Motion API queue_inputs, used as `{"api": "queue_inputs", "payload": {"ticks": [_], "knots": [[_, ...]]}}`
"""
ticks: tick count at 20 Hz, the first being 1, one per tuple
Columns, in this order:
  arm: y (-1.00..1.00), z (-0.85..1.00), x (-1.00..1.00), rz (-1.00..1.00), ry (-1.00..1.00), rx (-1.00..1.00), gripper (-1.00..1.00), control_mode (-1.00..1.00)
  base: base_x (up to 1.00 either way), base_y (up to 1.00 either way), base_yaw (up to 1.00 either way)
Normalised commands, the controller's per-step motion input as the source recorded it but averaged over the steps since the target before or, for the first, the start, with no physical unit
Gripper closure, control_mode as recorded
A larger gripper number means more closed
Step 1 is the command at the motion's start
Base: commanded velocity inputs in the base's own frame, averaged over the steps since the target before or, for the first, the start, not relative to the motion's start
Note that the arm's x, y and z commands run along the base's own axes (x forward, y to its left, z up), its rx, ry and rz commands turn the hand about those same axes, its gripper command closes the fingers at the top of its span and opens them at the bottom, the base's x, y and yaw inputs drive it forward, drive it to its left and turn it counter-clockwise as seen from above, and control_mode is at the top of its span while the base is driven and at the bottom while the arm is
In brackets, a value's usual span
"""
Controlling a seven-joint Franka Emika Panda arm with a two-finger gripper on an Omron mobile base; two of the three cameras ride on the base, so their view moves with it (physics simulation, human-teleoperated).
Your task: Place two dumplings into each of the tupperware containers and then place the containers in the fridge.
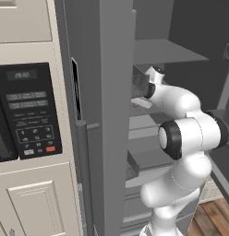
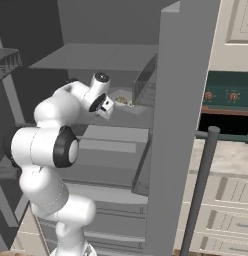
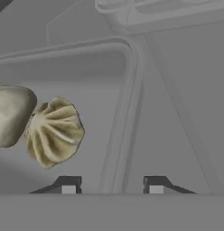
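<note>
Here, inside the fridge (image 1: pixel 107 115), my gripper (image 3: pixel 109 186) has its jaws parted astride the rim of the container (image 3: pixel 127 103) on a shelf, gripping nothing, two dumplings (image 3: pixel 54 131) inside; it looks light, stiff, best pinched by that rim.

matt, pleated doughy dumplings (image 3: pixel 54 131) in a smooth grey plastic-looking container (image 3: pixel 127 90); fridge (image 1: pixel 111 92) matt grey.

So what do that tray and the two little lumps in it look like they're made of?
The tupperware container looks like smooth matte light-grey plastic, judging by its moulded, rounded rim. The dumplings look like soft pale dough: one is pleated into folds, the other smooth and rounded.
</note>
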Motion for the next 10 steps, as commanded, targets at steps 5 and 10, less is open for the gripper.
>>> {"api": "queue_inputs", "payload": {"ticks": [5, 10], "knots": [[-0.1, 0.0, -0.09, 0.02, -0.41, 0.11, -1.0, -1.0, 0.0, 0.0, 0.0], [-0.23, 0.09, -0.45, 0.0, -0.38, 0.17, -1.0, -1.0, 0.0, 0.0, 0.0]]}}
